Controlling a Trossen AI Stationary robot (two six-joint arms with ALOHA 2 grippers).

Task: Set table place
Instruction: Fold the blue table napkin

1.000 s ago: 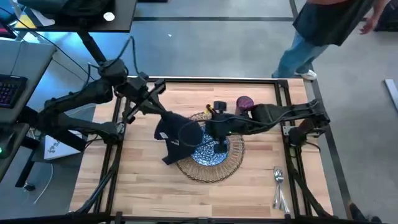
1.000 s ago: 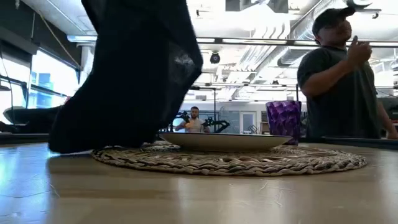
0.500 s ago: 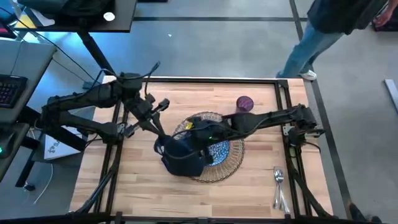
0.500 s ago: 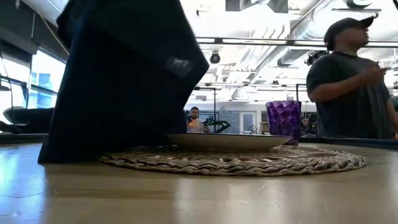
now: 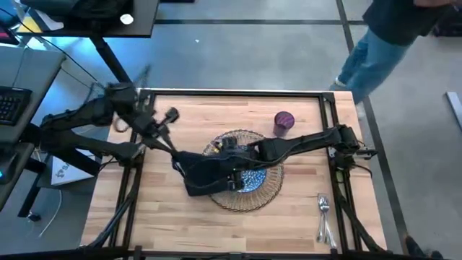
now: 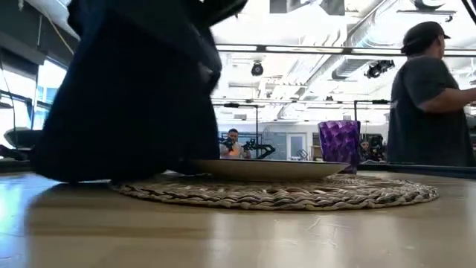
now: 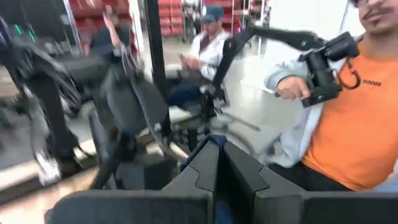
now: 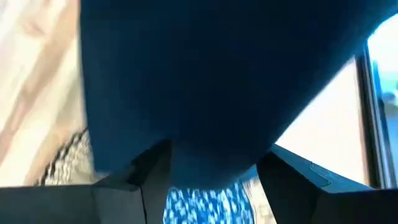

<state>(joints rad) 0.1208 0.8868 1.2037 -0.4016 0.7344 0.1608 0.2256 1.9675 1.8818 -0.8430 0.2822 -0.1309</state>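
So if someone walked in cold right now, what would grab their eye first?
The dark navy napkin, draped over the left edge of the woven mat mid-table, with both arms converging on it; in the low view it fills the left side. Next, the blue-white plate half covered by it, the purple cup behind the mat, and the cutlery alone near the table's front right corner.

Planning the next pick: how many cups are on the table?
1. The purple cup stands on the bare table past the wicker mat's far-right edge. The napkin might hide another.
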